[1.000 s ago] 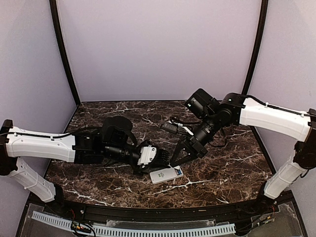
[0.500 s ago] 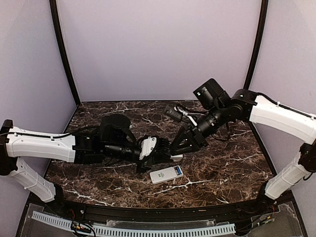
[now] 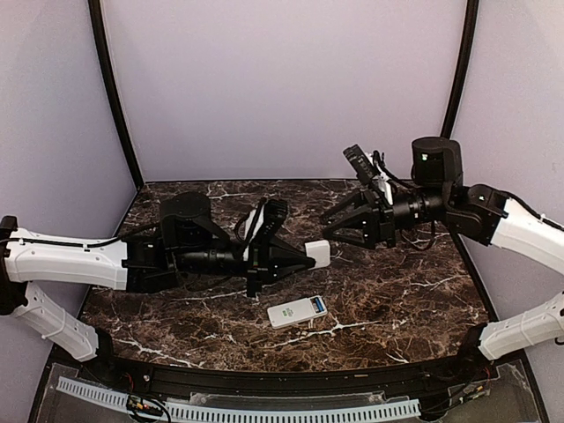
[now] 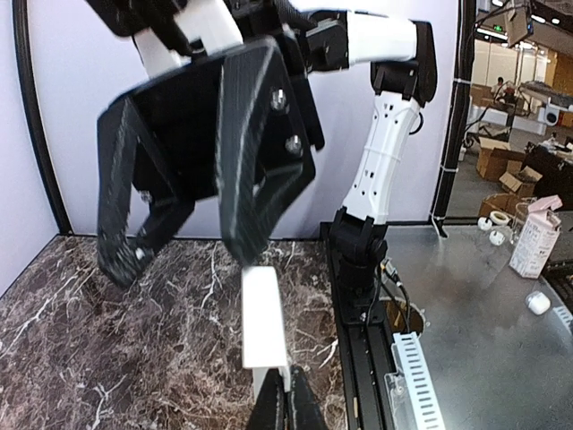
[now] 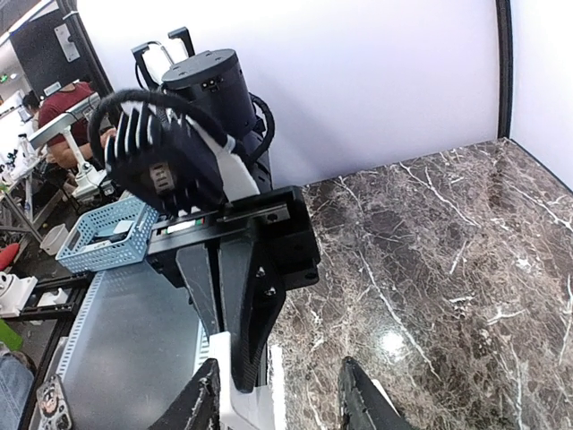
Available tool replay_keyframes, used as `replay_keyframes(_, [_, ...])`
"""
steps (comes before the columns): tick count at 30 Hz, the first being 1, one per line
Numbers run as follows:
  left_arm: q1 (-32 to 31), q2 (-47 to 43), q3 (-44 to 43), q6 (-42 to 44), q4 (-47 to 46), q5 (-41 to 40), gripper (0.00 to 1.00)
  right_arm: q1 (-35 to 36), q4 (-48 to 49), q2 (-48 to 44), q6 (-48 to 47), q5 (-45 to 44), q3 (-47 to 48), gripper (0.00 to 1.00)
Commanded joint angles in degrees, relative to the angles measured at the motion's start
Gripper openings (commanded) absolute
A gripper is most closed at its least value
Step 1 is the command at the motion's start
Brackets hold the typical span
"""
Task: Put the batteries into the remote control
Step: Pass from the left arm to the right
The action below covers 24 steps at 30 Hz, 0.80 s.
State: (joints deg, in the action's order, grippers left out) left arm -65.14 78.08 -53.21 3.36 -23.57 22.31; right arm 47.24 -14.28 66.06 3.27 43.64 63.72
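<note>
My left claw (image 3: 304, 256) and right claw (image 3: 340, 227) are both matt black. My left arm (image 3: 62, 261) and right arm (image 3: 527, 233) wear white casing with black joints. The flat plate (image 3: 319, 254) is plain white. The remote control (image 3: 298, 312) is white too, with blue batteries in an open compartment at one end. The surface (image 3: 397, 300) is dark brown marble, veined in white. The walls (image 3: 282, 88) are pale lilac.

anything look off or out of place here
Mildly odd: the left gripper is shut on a small white plate held in mid-air, the right gripper open close by, while the remote control lies alone on the table. Blue batteries show in the remote's open compartment.
</note>
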Motion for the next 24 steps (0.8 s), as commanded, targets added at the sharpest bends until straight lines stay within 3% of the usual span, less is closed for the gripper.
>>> replay_keyframes(1, [0.45,-2.55,0.6,-7.71,-6.15,3.17,0.0,0.04,8.7,-1.71,4.52,3.78,-3.7,0.42])
replay_keyframes(7, [0.46,-1.04,1.14,-9.73,-8.89,2.96,0.0,0.72,11.35,-4.07,5.73,3.77,-8.2,0.37])
replay_keyframes(16, [0.46,0.65,0.58,-9.8,-10.85,2.52,0.0,1.54,15.65,-7.1,7.57,1.65,-13.1,0.39])
replay_keyframes(24, [0.41,2.76,-1.5,-9.35,-11.23,4.25,0.0,1.75,21.53,-5.35,11.27,1.15,-13.46,0.18])
